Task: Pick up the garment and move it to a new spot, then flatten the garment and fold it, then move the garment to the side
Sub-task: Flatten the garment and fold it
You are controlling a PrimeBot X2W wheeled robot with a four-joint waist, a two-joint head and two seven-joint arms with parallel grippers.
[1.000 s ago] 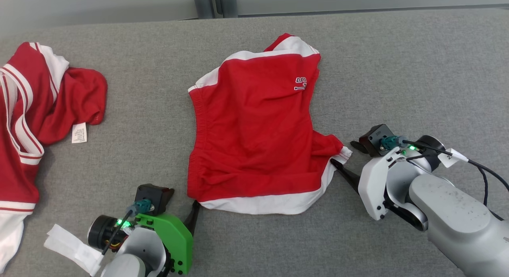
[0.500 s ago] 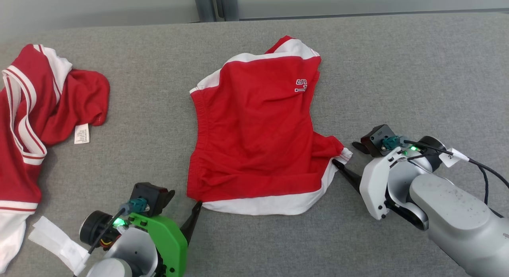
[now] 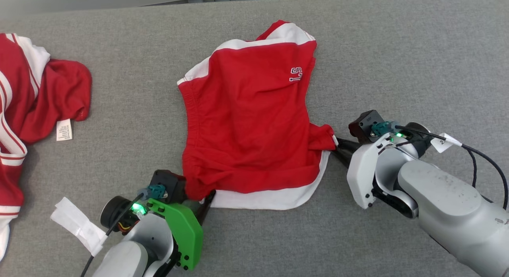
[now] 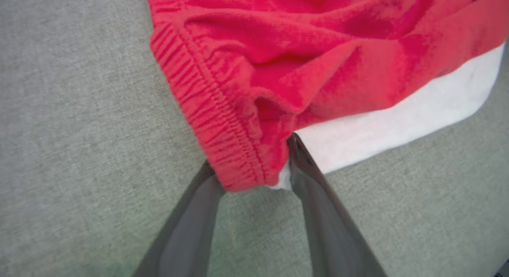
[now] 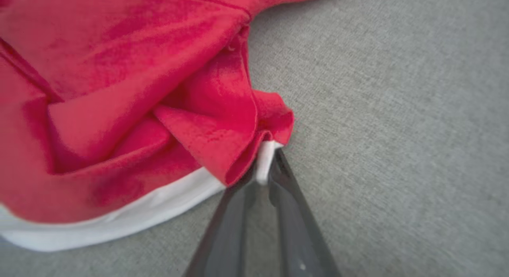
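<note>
The garment (image 3: 250, 121), red shorts with white trim, lies spread at the middle of the grey table. My left gripper (image 3: 199, 198) is at its near-left corner. In the left wrist view the garment (image 4: 278, 50) has its ribbed waistband corner between the spread fingers of the left gripper (image 4: 253, 157), which stand apart on either side of it. My right gripper (image 3: 338, 143) is at the garment's right corner. In the right wrist view the right gripper (image 5: 267, 163) is pinched shut on the white trim of the bunched garment (image 5: 119, 90).
A second red and white garment (image 3: 39, 94) with a white label (image 3: 63, 129) lies crumpled at the left edge. The grey table (image 3: 397, 70) runs bare to the right and behind the shorts. Its far edge is at the top.
The camera has shifted. My left gripper has pushed forward onto the waistband corner and its fingers have narrowed. My right gripper has closed on the white corner trim.
</note>
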